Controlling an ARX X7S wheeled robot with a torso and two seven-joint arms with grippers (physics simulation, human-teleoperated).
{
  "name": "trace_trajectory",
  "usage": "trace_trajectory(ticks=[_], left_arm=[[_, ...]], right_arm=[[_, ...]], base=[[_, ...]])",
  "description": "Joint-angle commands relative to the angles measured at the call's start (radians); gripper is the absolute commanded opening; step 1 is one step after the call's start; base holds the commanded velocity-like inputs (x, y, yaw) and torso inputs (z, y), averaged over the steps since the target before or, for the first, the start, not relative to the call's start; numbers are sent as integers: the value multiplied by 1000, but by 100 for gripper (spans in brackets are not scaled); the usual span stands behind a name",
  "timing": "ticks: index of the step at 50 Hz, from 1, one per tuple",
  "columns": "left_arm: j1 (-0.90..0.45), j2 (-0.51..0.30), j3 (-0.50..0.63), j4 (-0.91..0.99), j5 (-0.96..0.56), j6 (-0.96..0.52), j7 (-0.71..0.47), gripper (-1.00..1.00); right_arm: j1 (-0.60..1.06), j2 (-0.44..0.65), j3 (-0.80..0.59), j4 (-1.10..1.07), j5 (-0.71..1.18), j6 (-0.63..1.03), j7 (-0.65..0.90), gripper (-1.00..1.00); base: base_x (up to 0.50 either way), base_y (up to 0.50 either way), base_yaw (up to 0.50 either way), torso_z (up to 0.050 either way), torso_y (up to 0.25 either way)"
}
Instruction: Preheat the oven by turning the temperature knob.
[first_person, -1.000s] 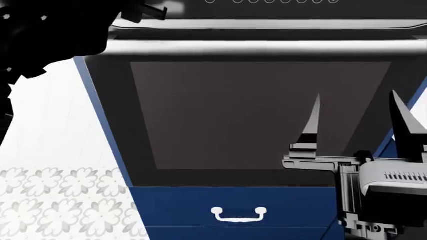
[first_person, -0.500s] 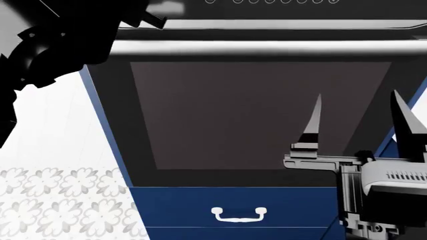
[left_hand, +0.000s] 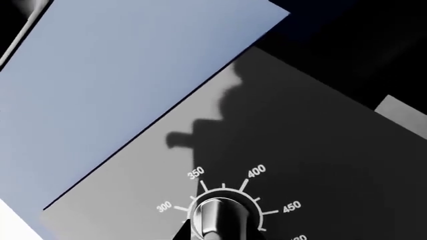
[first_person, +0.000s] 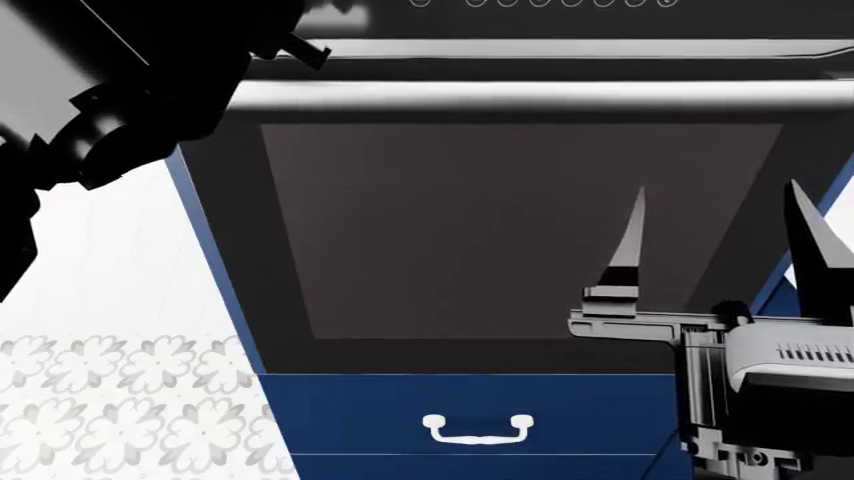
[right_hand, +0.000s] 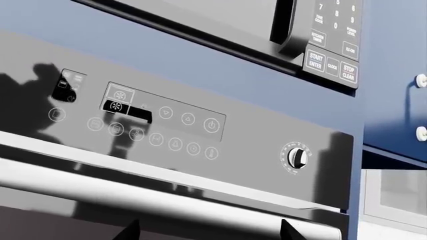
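Oven (first_person: 521, 230) fills the front, dark glass door under silver bar handle (first_person: 534, 95). Temperature knob (right_hand: 297, 157) at the panel's left end, left gripper's fingers around it. Right gripper (first_person: 714, 240) fingers apart before the door. Left gripper (first_person: 300, 25) near the panel's left end, finger state can't tell.

The oven (first_person: 521, 230) is black with a silver handle (first_person: 534, 95); the drawer (first_person: 467, 425) is navy; the floor (first_person: 120, 400) carries grey floral tiles.
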Motion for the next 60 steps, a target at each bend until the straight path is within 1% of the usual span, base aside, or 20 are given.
trace_trajectory(ticks=[1,7,19,40,43,44,50,60], left_arm=[[6,4,14,-9,89,-7,25,-100],[1,1,62,7,129,-9,30,-100],[8,0,109,21,170,-7,28,-100],[5,-1,157,42,210,-2,39,-100],[-3,2,202,45,254,6,40,-100],[1,2,192,49,244,2,37,-100],[-2,3,216,59,265,-1,35,-100],[-12,6,282,75,322,-2,34,-100]], right_arm=[[0,2,-1,-6,0,3,2,100],[2,3,-3,-4,1,2,4,100],[2,5,-3,-3,3,2,7,100],[2,9,-5,-4,6,1,12,100],[2,9,-7,-2,6,-1,13,100],[1,10,-7,-3,6,-1,13,100],[1,11,-4,-8,9,2,14,100],[3,13,-6,-7,10,3,16,100]], base=[[0,-3,-7,0,0],[5,-1,-3,0,0],[8,0,-3,0,0],[9,-1,-5,0,0],[14,0,-5,3,0],[14,-4,-7,0,0],[9,-1,-6,0,0],[10,-1,-6,1,0]])
